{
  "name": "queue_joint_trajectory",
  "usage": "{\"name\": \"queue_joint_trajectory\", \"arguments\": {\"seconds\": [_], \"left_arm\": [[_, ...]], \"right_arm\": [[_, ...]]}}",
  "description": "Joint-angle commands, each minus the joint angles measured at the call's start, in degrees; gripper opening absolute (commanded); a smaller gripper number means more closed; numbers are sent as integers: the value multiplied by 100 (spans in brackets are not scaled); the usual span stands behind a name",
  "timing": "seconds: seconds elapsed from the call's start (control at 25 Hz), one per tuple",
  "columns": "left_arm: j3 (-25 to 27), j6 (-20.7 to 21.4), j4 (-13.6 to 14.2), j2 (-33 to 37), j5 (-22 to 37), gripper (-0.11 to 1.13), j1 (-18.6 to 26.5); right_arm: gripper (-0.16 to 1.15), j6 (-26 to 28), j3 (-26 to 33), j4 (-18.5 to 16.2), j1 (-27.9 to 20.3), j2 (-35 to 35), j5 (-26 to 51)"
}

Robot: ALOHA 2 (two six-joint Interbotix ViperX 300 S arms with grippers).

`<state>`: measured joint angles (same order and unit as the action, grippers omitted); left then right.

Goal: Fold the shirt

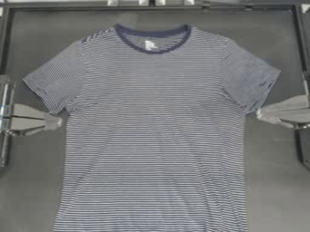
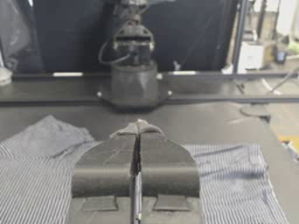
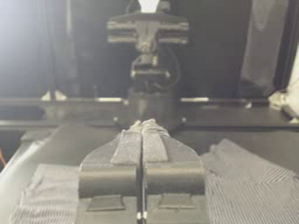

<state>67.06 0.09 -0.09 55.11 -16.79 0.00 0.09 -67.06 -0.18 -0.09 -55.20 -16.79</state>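
Observation:
The navy-and-white striped shirt (image 1: pixel 155 136) lies spread flat on the dark table, front up. Its navy collar (image 1: pixel 152 38) is at the far edge and both short sleeves are spread out. A small white label (image 1: pixel 149 45) shows inside the neck. My left gripper (image 1: pixel 55 121) sits at the table's left side, just below the left sleeve and beside the shirt's body, jaws shut and holding nothing. My right gripper (image 1: pixel 260 113) is at the right side by the right sleeve's hem, also shut and empty. Striped fabric (image 2: pixel 35 175) shows past the left jaws, and fabric (image 3: pixel 251 188) past the right jaws.
The shirt's bottom hem runs past the near edge of the top view. A metal frame rail (image 1: pixel 155 7) borders the table's far side. Bare dark table (image 1: pixel 30 190) flanks the shirt on both sides. Each wrist view shows the opposite arm's base (image 2: pixel 133 83) (image 3: pixel 149 100).

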Motion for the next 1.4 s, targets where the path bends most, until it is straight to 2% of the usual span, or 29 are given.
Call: {"name": "queue_joint_trajectory", "arguments": {"seconds": [0.04, 0.16, 0.32, 0.4, 0.44, 0.52, 0.68, 0.72, 0.84, 1.0, 1.2, 1.32, 1.4], "left_arm": [[-9, 18, 0, 176, 35, -7, -62], [-26, 35, -9, 281, 255, 9, -62], [-167, 26, 0, 264, 844, 8, -62], [-264, 0, -9, 246, 1134, 15, -70], [-316, 0, -9, 255, 1248, 22, -62], [-396, 0, 0, 255, 1441, 46, -62], [-483, -9, -9, 246, 1591, 106, -62], [-501, 0, -9, 246, 1617, 110, -62], [-624, -9, -9, 211, 1960, 99, -88], [-984, -79, -9, 0, 2865, 99, -281], [-1617, -501, -97, -554, 4096, 98, -475], [-1890, -800, -70, -879, 4605, 96, -650], [-2048, -1151, 9, -1063, 4983, 95, -809]], "right_arm": [[-3, 79, 18, 70, 70, 9, -35], [9, 114, 0, 88, 88, 0, 105], [12, 123, 26, -9, 132, 9, 448], [17, 123, 97, -35, 132, 9, 554], [26, 114, 141, -44, 132, 9, 615], [49, 114, 202, -70, 132, 0, 747], [99, 114, 308, -70, 132, -26, 984], [106, 114, 343, -44, 132, -35, 1063], [100, 123, 562, 53, 158, -70, 1687], [98, 167, 1160, 431, 264, 18, 3173], [98, 308, 1863, 967, 316, 457, 4641], [98, 694, 2197, 967, 396, 800, 5300], [98, 1107, 2391, 765, 536, 1028, 5748]]}}
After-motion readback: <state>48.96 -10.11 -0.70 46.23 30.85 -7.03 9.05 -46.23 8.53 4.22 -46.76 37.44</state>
